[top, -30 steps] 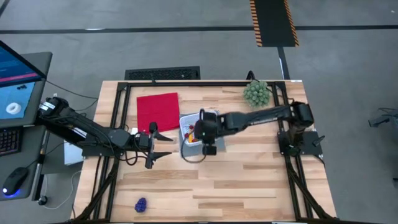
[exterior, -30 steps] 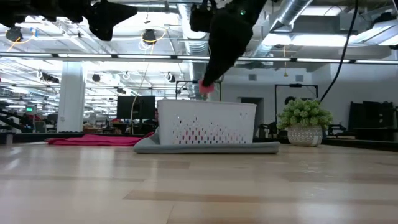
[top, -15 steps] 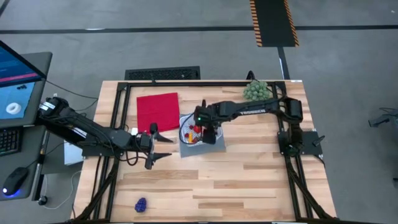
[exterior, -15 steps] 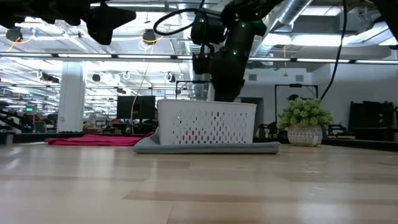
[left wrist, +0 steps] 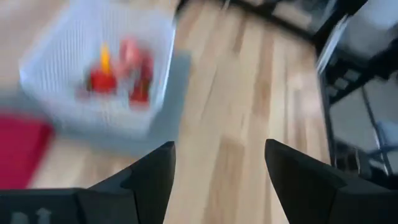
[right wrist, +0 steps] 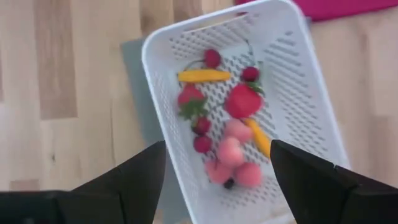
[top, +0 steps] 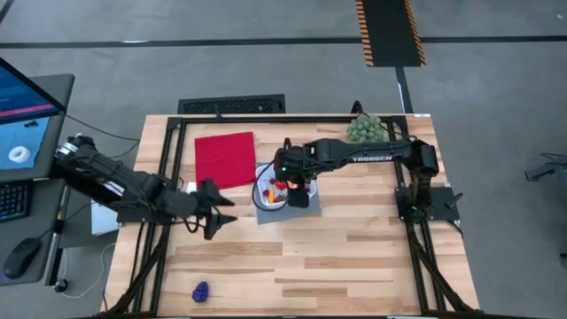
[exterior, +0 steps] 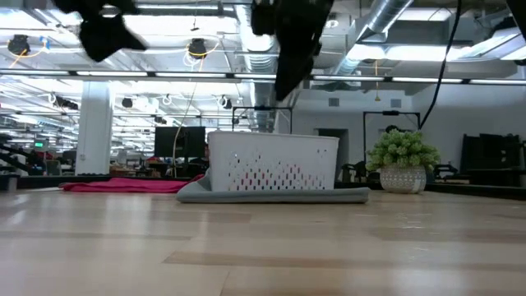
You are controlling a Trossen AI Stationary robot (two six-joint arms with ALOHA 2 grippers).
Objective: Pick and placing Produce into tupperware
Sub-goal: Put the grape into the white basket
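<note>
Right gripper (right wrist: 214,180): hovering above the tupperware (right wrist: 298,99), jaws spread wide, gripping nothing. Produce (right wrist: 227,134): lying inside the tupperware directly beneath those jaws, red, pink and yellow-orange pieces. Purple grape bunch (top: 201,291): sitting on the table (top: 354,257), well apart from both grippers. Left gripper (left wrist: 217,168): moving and turning beside the tupperware, jaws apart, empty.

The wooden table (top: 354,257) carries a red cloth (top: 224,158), a grey mat (top: 266,213), a green plant (top: 365,130) and a purple grape bunch (top: 201,291).
</note>
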